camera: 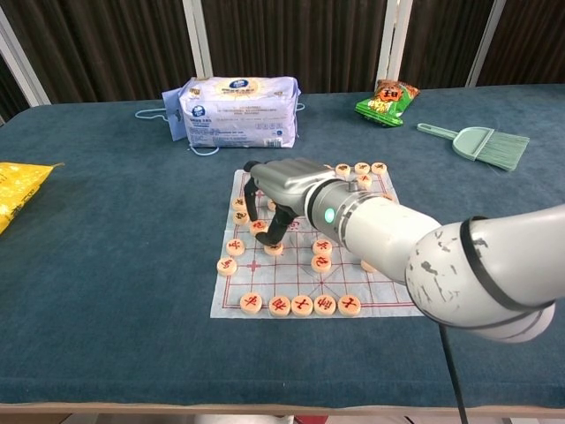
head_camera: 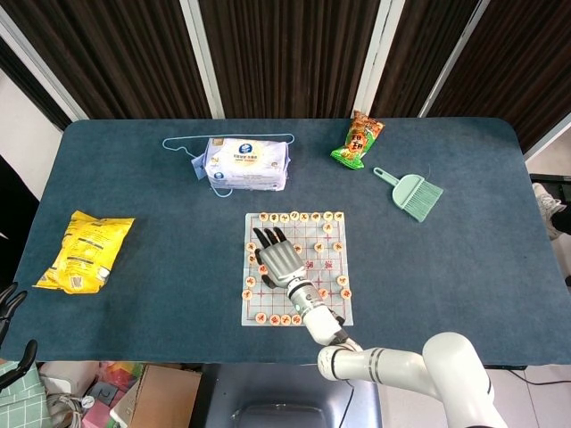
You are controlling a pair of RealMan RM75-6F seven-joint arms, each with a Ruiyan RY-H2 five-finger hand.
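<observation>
Right hand (camera: 281,187) low over the left half of the board (camera: 388,291), palm down, fingers (camera: 253,196) curled with tips pointing at the sheet. Thumb and a finger come down round one piece (camera: 274,248) in the left-centre of the board; the thumb looks to touch it, but from the chest view I cannot tell whether it is truly pinched or only fenced in. From the head view that piece shows between the thumb and finger.

Left hand (head_camera: 11,308) sits off the table at the bottom-left edge of the head view, dark fingers apart, holding nothing that I can see.

Neighbouring pieces lie close: one (camera: 258,226) just behind the fingers, another (camera: 235,246) just to the left, one more (camera: 228,266) nearer the front-left edge. A row of pieces (camera: 302,305) lines the front.

Judgement on doing this well: bring finger and thumb in on opposite sides of the disc and square to it, since a flat round piece will skid or flip if pressed from one side. Keep the other fingers lifted clear of the neighbours. The board looks like a thin sheet, so any drag may wrinkle it and shift everything; lift straight up before moving sideways.

Elsewhere: tissue pack (camera: 237,111) behind the board, green snack bag (camera: 387,102), brush (camera: 481,146), yellow bag (head_camera: 84,251) far left
</observation>
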